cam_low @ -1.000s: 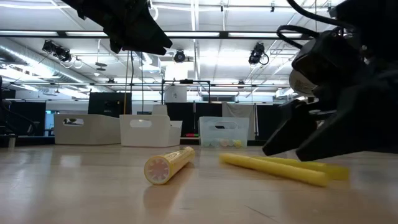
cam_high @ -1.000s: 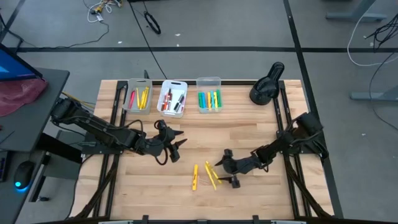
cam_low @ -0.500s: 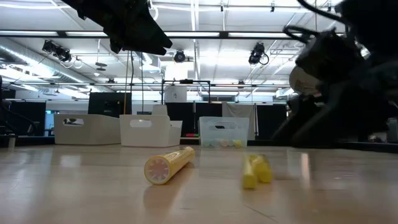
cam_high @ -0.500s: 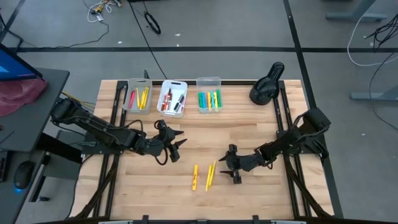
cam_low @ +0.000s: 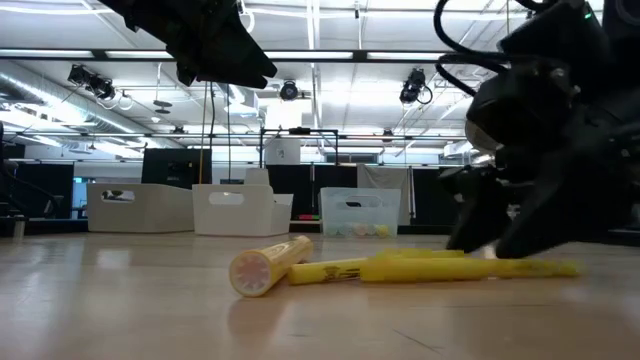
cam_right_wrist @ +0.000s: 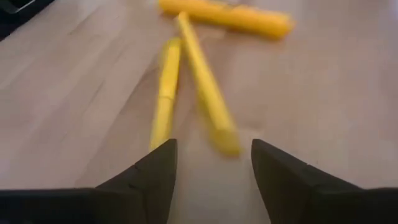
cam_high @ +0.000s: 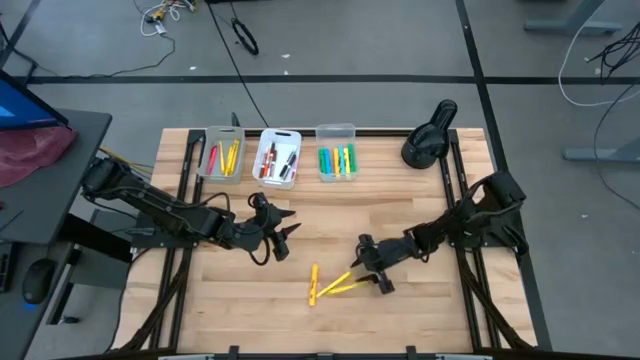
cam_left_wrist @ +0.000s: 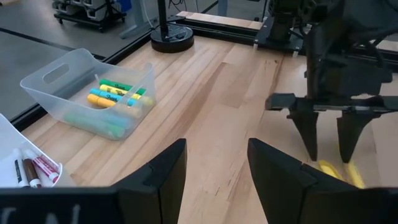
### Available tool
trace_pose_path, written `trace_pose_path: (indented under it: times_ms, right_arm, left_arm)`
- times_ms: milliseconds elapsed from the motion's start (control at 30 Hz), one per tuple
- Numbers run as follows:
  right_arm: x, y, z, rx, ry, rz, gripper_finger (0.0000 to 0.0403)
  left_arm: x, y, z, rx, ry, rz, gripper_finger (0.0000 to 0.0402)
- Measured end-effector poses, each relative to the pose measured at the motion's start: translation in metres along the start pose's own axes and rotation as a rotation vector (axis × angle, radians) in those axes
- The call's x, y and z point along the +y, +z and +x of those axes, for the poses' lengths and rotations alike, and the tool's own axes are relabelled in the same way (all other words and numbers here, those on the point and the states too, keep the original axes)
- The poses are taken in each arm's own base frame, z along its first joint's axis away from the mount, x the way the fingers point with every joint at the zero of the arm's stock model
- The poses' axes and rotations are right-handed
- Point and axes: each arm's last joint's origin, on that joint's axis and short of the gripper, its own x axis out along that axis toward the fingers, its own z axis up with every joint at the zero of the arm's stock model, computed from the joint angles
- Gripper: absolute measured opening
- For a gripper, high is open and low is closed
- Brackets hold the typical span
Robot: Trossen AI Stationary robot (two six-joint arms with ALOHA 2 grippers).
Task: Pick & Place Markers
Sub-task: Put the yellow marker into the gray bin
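1. While the left gripper (cam_high: 285, 232) hangs above the bare wood left of the table's middle, its fingers (cam_left_wrist: 280, 177) stand apart with nothing between them.
2. Low over the table (cam_high: 400, 215), right of the middle, the right gripper (cam_high: 368, 270) has its fingers (cam_right_wrist: 283, 180) spread, and they hold nothing.
3. Three yellow markers (cam_high: 330, 285) lie loose on the wood just in front of the right gripper's tips: one (cam_high: 313, 283) on its own and two (cam_high: 345, 284) close together, meeting at one end.
4. Along the table's far edge stand three bins (cam_high: 281, 135), side by side.
5. Other markers lie in the bins: yellow and red in the left one (cam_high: 223, 157), red and black in the middle one (cam_high: 278, 162), green, yellow and blue in the right one (cam_high: 337, 160).
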Motion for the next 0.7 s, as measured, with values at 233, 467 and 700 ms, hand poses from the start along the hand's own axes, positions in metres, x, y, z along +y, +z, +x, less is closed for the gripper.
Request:
trace_pose_path:
  times_ms: [233,467,700]
  right_arm:
    - [0.0,-0.006,0.001,0.061,-0.019,-0.004,0.0184]
    - [-0.002,-0.001,0.001,0.001,-0.068,-0.006,0.0166]
    - [-0.002,0.006,0.002,-0.042,-0.054,-0.108,0.0164]
  left_arm:
    - [0.0,0.0,0.0,0.0,0.0,0.0,0.0177]
    - [0.0,0.0,0.0,0.0,0.0,0.0,0.0177]
    - [0.0,0.0,0.0,0.0,0.0,0.0,0.0177]
